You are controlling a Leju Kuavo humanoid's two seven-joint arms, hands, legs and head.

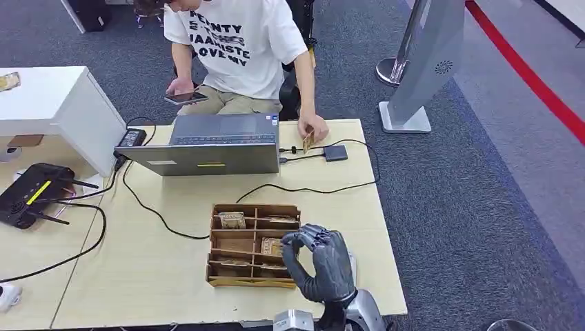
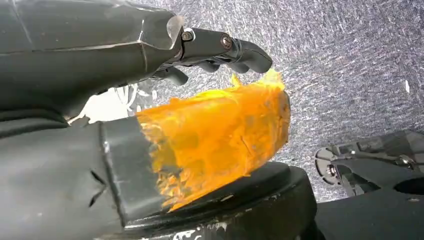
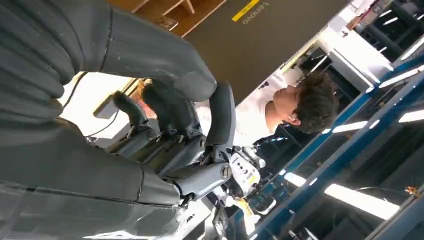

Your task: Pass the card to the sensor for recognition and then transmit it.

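Note:
My right hand point(image 1: 321, 265) hovers over the right side of the brown cardboard card box point(image 1: 241, 279) near the table's front edge. Its curled fingertips and thumb hold no card. In the right wrist view no card shows between the bent fingers point(image 3: 220, 115) and the thumb. The small dark sensor point(image 1: 335, 152) lies to the right of the laptop, and a person's hand point(image 1: 312, 129) holds another card beside it. My left hand point(image 2: 220, 47) hangs over grey carpet, its fingers apart, holding nothing.
A grey laptop point(image 1: 210, 146) stands at the back of the table with cables running forward past the box. A seated person in a white shirt point(image 1: 238, 41) holds a phone. A black router point(image 1: 31, 193) lies at the left, and a white cabinet point(image 1: 55, 103) stands behind it.

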